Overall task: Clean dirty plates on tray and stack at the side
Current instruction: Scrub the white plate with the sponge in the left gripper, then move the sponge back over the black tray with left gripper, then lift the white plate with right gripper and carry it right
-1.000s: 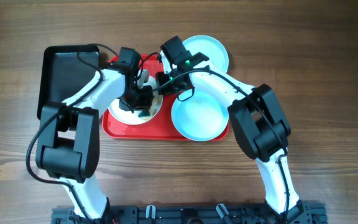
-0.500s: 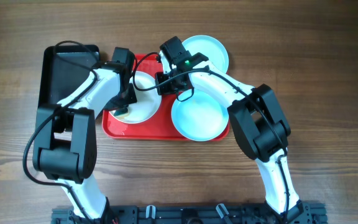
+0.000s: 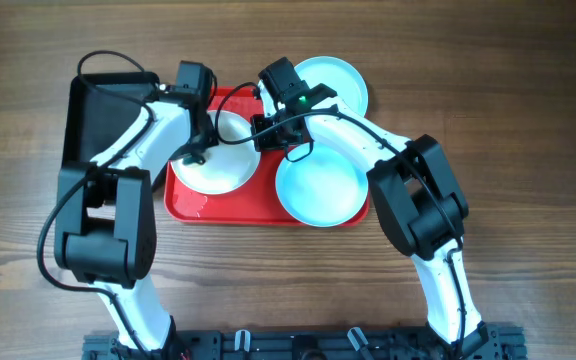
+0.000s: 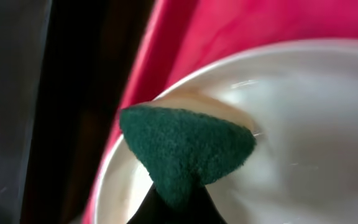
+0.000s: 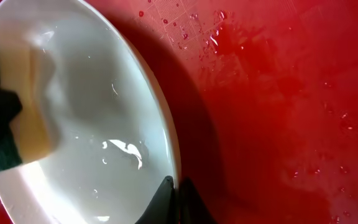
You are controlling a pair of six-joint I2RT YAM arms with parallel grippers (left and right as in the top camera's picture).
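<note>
**Item:** cream-white plate (image 3: 226, 168), on the left half of the red tray (image 3: 268, 217).
**Left gripper** (image 3: 193, 152): clamped on the green sponge (image 4: 185, 146). I have swept it from the plate's centre to the rim nearest the tray's left edge.
**Right gripper** (image 3: 264, 135): closed, pinching the rim on the tray-centre side.
**Status:** scrub looks nearly finished; stacking not yet done.

Left end effector (image 3: 191, 150) slid sponge (image 4: 185, 146) leftward across cream plate (image 3: 224, 168).
</note>
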